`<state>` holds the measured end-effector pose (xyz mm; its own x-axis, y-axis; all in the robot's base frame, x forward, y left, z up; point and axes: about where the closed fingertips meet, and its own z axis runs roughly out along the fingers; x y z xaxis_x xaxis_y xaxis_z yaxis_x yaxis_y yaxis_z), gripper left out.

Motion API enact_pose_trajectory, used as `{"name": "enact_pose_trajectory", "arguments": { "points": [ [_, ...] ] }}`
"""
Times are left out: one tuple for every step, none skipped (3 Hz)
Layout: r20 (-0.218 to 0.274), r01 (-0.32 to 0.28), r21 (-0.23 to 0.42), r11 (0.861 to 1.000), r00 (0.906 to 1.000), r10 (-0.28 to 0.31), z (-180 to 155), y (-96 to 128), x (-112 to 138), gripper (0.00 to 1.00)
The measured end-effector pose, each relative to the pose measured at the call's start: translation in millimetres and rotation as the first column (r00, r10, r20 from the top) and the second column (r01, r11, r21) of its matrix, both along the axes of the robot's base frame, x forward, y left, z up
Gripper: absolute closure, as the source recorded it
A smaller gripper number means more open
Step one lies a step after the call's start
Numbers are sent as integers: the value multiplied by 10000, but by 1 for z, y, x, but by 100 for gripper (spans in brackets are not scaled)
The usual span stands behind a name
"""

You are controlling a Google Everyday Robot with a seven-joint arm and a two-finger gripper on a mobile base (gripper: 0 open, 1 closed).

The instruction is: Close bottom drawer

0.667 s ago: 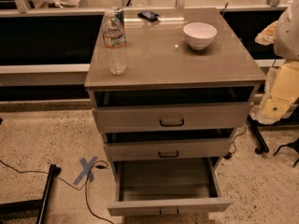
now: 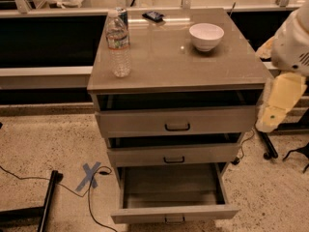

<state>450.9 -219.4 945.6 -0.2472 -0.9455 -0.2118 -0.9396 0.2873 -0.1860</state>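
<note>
The bottom drawer [image 2: 175,213] is the lowest of three grey drawers in the cabinet. It is pulled far out and its empty inside shows; its small dark handle sits at the centre of the low front panel. The middle drawer [image 2: 174,154] and the top drawer [image 2: 176,122] are each pulled out a little. My arm [image 2: 285,76] hangs at the right edge, beside the cabinet at the height of the top drawer. The gripper [image 2: 270,121] is at the arm's lower end, apart from the cabinet's right side and well above the bottom drawer.
On the cabinet top [image 2: 159,62] stand a clear water bottle [image 2: 118,43], a white bowl [image 2: 206,36] and a small dark object [image 2: 154,16]. A blue tape cross [image 2: 90,175], a black cable and a dark stand leg [image 2: 48,202] lie on the floor at left.
My arm has shifted slightly; the cabinet and drawers stand as before. My arm stays at the right of the cabinet.
</note>
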Motion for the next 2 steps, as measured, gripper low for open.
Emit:
{"name": "enact_pose_trajectory", "arguments": {
  "points": [
    [-833, 184, 944, 9954, 9965, -105, -71, -8, 3, 0],
    [-736, 1056, 3240, 9402, 9936, -862, -158, -36, -8, 0]
  ]
}}
